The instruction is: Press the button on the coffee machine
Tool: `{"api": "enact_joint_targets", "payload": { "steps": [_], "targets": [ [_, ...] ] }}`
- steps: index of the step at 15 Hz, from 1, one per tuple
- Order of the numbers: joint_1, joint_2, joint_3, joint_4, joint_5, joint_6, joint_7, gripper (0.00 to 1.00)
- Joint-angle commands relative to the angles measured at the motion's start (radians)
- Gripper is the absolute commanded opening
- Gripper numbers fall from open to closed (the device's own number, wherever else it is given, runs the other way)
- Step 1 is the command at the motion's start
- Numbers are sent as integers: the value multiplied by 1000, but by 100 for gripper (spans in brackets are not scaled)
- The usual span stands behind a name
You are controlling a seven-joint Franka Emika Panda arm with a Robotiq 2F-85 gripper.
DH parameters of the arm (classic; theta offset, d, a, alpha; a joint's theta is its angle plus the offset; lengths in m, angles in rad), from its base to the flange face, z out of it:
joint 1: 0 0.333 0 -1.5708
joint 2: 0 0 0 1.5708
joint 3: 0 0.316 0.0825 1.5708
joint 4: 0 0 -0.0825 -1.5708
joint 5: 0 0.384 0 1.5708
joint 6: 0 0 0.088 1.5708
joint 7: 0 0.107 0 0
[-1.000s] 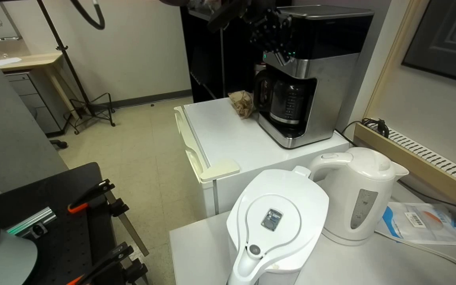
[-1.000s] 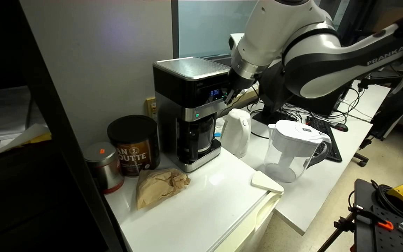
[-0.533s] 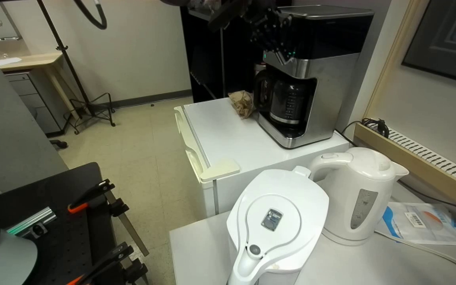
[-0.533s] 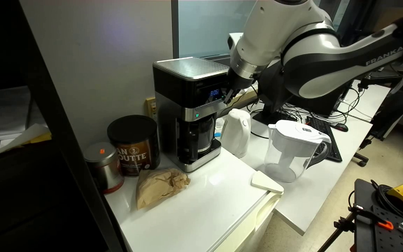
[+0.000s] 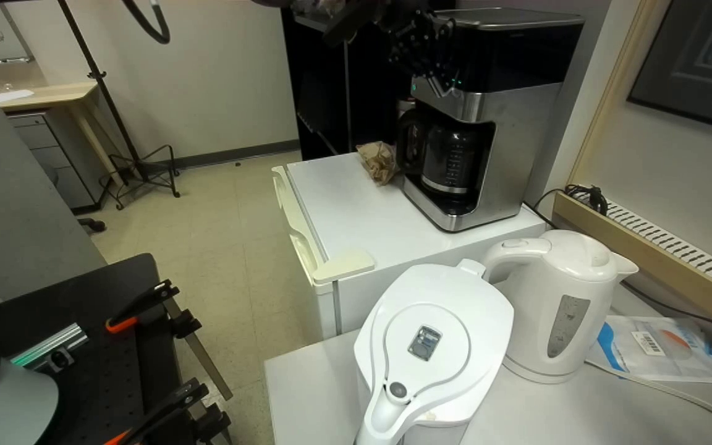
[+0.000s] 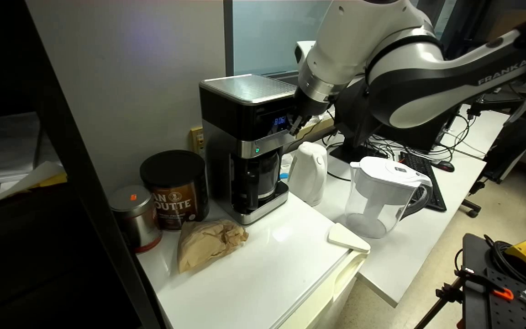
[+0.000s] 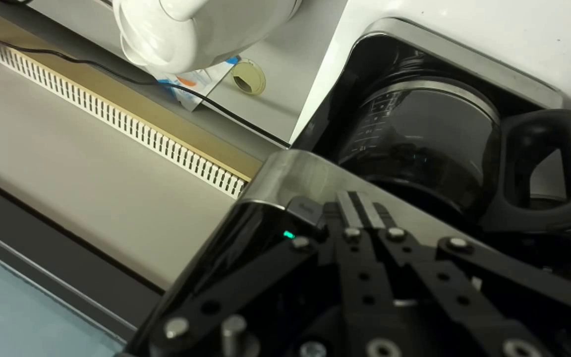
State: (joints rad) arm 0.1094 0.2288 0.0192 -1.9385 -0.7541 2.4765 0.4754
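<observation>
A tall boxy coffee machine [image 6: 245,150], black above and silver below, stands upright on a white surface [image 6: 263,265], with a dark glass carafe [image 7: 424,134] in its lower half. A white and black robot arm [image 6: 423,77], cut off by the picture edges, reaches to the machine's front, its fingers [image 7: 348,210] angled downward. In the wrist view the fingers are drawn together, a thin dark line between their tips, and hold nothing that can be seen. The tips overlap the machine's front near the silver band; whether they touch it cannot be told.

The fingers cover one end of the control panel, so the blue display [image 6: 280,121] is partly hard to read. A small green light [image 6: 257,150] glows on the silver band. In an exterior view the dark fingers blend into the black panel. In the wrist view the carafe's handle runs off the edge.

Beside the machine is a large coffee can [image 6: 176,192], its lettering only partly showing. A crumpled brown paper bag [image 6: 210,244] lies just in front of the can, and a metal canister [image 6: 136,219] is partly hidden by a dark post [image 6: 69,146]. In both exterior views, a white electric kettle [image 5: 532,306] and a water-filter jug [image 6: 384,196] stand nearby.
</observation>
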Motion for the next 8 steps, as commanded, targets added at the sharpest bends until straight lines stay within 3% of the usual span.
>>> {"api": "enact_joint_targets", "payload": {
  "steps": [1, 8],
  "targets": [
    [12, 45, -19, 55, -17, 35, 11, 2],
    [29, -74, -8, -94, -58, 40, -12, 1]
  ]
}}
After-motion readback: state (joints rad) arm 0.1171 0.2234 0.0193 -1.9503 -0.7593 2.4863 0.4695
